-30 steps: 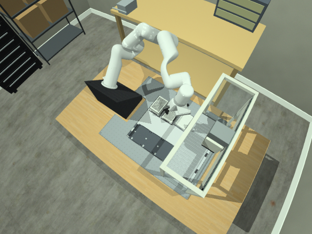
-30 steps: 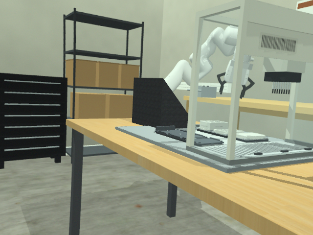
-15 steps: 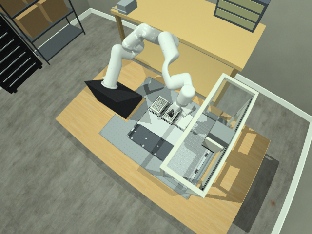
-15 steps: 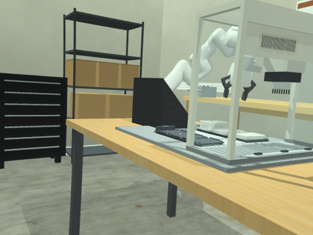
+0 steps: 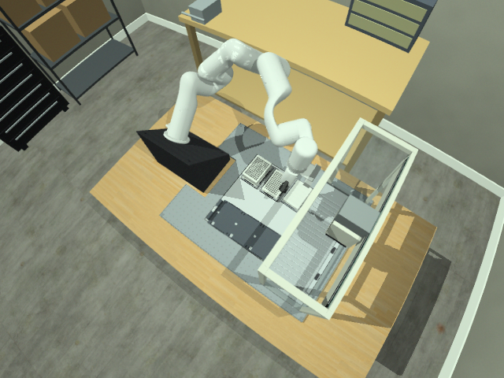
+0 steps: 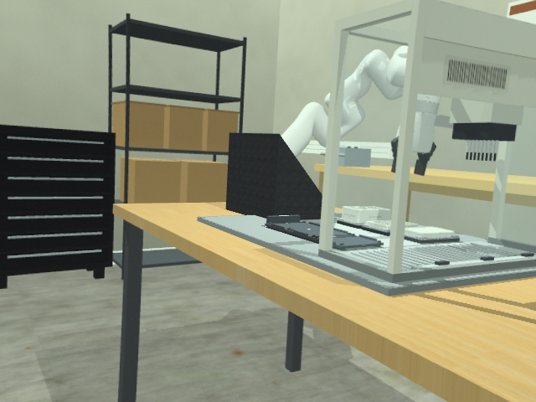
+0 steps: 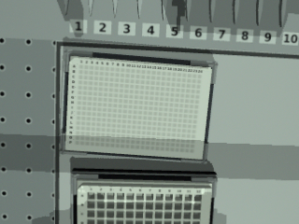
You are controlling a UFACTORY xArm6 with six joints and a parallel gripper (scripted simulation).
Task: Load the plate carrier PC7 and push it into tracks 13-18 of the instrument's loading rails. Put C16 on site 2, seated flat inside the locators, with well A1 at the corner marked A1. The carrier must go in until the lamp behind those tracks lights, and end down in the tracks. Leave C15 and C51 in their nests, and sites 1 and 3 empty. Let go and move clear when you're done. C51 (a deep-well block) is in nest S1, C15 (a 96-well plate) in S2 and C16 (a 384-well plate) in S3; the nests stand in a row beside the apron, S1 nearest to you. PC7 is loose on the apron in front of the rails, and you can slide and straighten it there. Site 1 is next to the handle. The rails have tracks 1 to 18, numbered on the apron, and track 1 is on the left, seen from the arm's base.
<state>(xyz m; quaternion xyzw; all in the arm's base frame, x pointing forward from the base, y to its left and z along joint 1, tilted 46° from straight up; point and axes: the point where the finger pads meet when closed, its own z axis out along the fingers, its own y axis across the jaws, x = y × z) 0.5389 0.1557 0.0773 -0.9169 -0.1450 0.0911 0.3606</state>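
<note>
Jaws (image 5: 294,183) (image 6: 406,166) spread wide above C16 (image 5: 297,194) (image 6: 430,233) (image 7: 138,108), tiny column numbers apparently reaching 24, track labels (image 7: 174,32) reading 1 to 10 beyond.

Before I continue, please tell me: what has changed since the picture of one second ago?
The gripper has turned and come lower, over the nests. It took hold of nothing and remains open. C16, C15, C51 and PC7 show no visible movement.
</note>
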